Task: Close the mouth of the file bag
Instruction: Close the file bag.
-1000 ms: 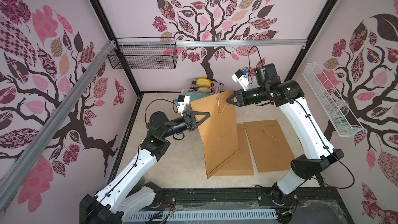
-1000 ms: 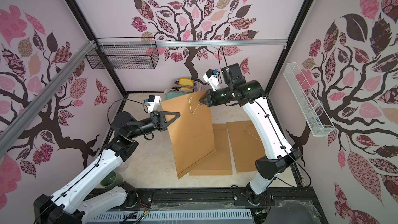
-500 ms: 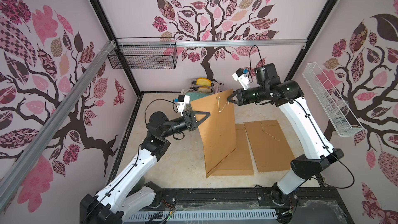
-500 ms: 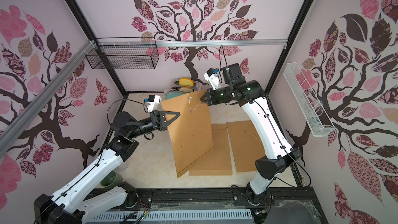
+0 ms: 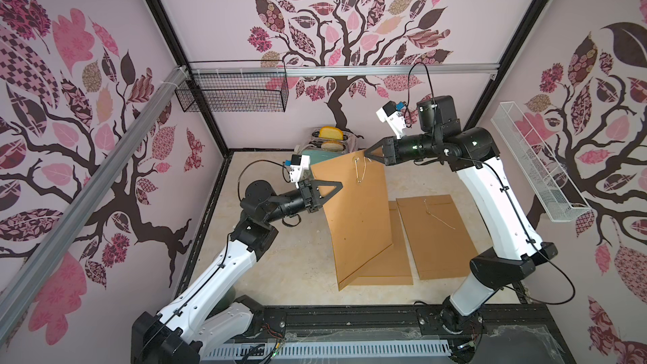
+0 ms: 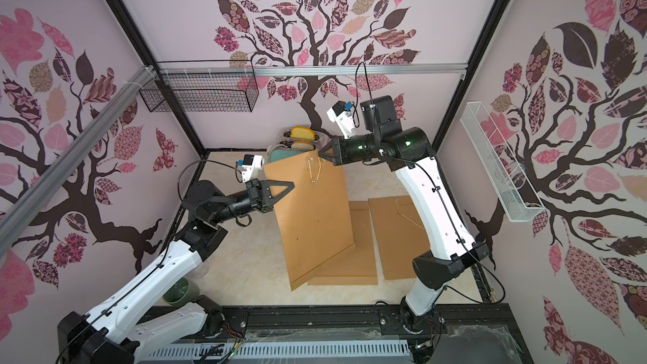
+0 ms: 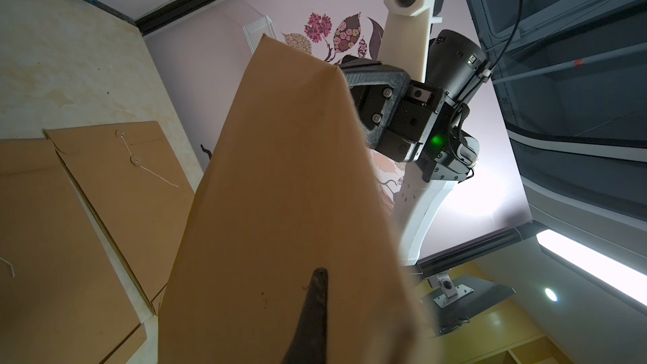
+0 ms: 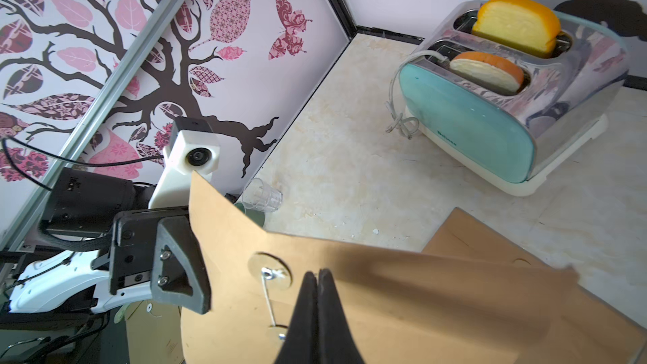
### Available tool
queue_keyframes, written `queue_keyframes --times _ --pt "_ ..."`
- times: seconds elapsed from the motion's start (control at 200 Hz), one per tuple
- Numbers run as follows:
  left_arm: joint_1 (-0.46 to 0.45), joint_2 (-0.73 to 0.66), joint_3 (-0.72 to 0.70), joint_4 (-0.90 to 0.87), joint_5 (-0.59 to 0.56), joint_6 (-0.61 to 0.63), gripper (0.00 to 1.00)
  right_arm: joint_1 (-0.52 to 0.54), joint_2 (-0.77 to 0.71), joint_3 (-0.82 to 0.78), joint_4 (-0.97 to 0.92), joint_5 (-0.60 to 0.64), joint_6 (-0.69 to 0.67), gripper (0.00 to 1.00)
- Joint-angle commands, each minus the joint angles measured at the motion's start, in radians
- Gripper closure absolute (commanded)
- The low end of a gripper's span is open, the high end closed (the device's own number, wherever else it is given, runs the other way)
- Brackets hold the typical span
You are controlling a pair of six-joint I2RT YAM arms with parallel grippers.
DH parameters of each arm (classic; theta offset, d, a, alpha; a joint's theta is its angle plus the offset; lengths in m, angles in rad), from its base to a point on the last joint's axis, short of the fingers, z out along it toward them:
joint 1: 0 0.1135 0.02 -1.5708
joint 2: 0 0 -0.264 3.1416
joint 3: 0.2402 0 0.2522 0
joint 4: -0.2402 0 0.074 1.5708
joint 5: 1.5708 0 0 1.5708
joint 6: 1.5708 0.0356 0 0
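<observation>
1. A booth papered with pink-and-brown trees encloses a beige marbled tabletop point(image 5: 280, 257). A black wire basket point(image 5: 231, 91) hangs on the back wall at the left, and a teal-and-chrome toaster point(image 8: 490, 124) stands at the rear.
2. The left gripper point(image 5: 338, 184) has its jaws pressed together on the left edge of the brown kraft-paper file bag point(image 5: 357, 218). The bag stands tilted off the table, its lower corner up in the air, clear of a second brown bag lying flat point(image 5: 388, 271).
3. On the raised bag's face, a thin white string point(image 8: 268, 297) runs from the upper round paper disc point(image 8: 269, 271) down to the lower round paper disc point(image 8: 278, 332). In both top views it then loops back up.
4. The right gripper point(image 5: 366, 151), at the bag's top edge, is pinched shut, apparently on that string's free end. Whether it also clamps the paper I cannot tell.
5. Further right a third brown bag point(image 5: 437, 236) lies flat, and a white wire rack point(image 5: 535, 169) hangs on the right wall.
6. The step in hand looks like winding the string to fasten the flap. To do it well, the left gripper should steady the bag while the right gripper keeps the string taut and circles it under the lower disc's rim, close to the paper. The pull should be gentle, since a hard tug could drag the bag from the left pinch or tear a disc.
</observation>
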Motion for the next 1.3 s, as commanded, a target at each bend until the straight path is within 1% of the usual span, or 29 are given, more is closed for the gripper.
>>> queue_keyframes --times 0.0,0.08,0.395,0.54,0.63,0.7,0.775,0.945,0.99,1.015,1.155,1.25,1.295 --pt "-0.003 -0.002 0.031 0.039 0.005 0.006 1.00 0.018 0.009 0.033 0.032 -0.048 0.021 1.00" --pt "-0.004 0.000 0.033 0.038 0.006 0.007 1.00 0.038 0.004 0.023 0.037 -0.034 0.018 1.00" --pt "-0.005 0.007 0.035 0.040 0.001 0.006 1.00 0.087 -0.027 -0.016 0.103 -0.052 0.050 1.00" --pt "-0.004 0.006 0.035 0.037 0.001 0.006 1.00 0.092 -0.040 -0.045 0.135 -0.063 0.059 1.00" --pt "-0.005 0.007 0.034 0.036 0.001 0.007 1.00 0.092 -0.055 -0.053 0.130 -0.044 0.050 1.00" --pt "-0.005 0.007 0.032 0.034 0.000 0.010 1.00 0.079 -0.088 -0.088 0.148 -0.040 0.057 1.00" --pt "-0.004 0.009 0.030 0.032 0.000 0.013 1.00 0.062 -0.145 -0.163 0.220 -0.024 0.073 1.00" --pt "-0.005 0.015 0.033 0.040 0.001 0.008 1.00 0.015 -0.187 -0.200 0.226 0.005 0.089 1.00" --pt "-0.005 0.014 0.035 0.039 0.001 0.008 1.00 0.010 -0.188 -0.206 0.214 0.016 0.078 0.88" --pt "-0.005 0.012 0.036 0.038 0.003 0.010 1.00 0.009 -0.188 -0.212 0.211 0.017 0.070 0.84" --pt "-0.005 0.012 0.035 0.032 0.001 0.012 1.00 0.009 -0.177 -0.212 0.173 0.000 0.050 0.74" --pt "-0.005 0.011 0.042 0.032 0.004 0.012 1.00 0.005 -0.173 -0.209 0.139 0.046 0.007 0.64" --pt "-0.005 0.010 0.043 0.030 0.005 0.013 1.00 -0.002 -0.165 -0.201 0.111 0.067 -0.023 0.62"
